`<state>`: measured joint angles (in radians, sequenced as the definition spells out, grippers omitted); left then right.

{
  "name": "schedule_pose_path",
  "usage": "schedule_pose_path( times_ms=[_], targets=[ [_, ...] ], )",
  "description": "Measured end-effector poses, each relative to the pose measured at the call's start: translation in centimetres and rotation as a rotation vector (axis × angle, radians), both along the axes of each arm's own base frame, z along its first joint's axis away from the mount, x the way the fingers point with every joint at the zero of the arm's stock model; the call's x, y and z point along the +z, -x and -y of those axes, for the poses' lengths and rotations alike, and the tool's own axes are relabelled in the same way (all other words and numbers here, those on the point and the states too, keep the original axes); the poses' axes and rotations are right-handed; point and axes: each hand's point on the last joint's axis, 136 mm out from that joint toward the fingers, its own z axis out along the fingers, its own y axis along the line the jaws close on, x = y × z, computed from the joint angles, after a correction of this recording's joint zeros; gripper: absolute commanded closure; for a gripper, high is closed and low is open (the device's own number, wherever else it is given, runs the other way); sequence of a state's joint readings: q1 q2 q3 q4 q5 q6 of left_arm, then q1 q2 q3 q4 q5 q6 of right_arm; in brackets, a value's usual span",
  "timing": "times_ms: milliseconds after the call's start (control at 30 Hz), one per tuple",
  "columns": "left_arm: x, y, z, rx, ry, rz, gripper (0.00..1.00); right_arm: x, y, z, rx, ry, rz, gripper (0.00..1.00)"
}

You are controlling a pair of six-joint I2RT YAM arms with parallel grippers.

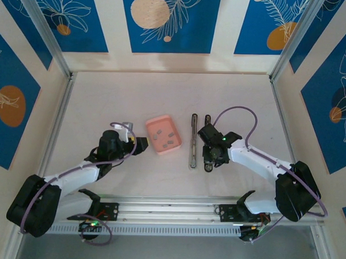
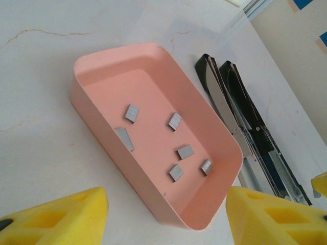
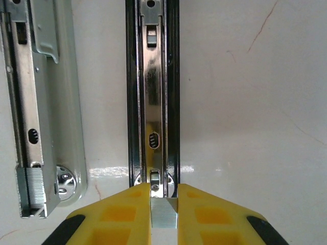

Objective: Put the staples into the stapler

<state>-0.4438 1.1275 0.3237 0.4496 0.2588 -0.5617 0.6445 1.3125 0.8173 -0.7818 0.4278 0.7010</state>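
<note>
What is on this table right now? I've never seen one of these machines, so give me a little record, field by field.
container: pink tray, on the table beside the staplers
loose staples: six small grey pieces lying in the tray
staplers: two staplers opened flat, side by side
left arm: left gripper open, holding nothing, at the tray's near edge
right arm: right gripper shut on a staple strip, at the end of the black stapler's channel

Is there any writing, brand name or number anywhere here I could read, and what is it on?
None readable. The pink tray, the staples in it, the staplers and the staple strip in the right gripper show no words or numbers; the blue wall panels carry only leaf patterns.
</note>
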Motion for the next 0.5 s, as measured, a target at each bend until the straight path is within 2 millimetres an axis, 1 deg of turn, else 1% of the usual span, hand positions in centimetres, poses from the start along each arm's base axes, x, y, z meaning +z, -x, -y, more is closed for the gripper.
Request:
schedule_pose_path(
  times_ms=[500],
  targets=[
    [-0.45,0.09,0.41,-0.014,-0.009,-0.008,0.38,0.11,-0.53,-0.55,0.005,-0.019,0.026,0.82]
  ],
)
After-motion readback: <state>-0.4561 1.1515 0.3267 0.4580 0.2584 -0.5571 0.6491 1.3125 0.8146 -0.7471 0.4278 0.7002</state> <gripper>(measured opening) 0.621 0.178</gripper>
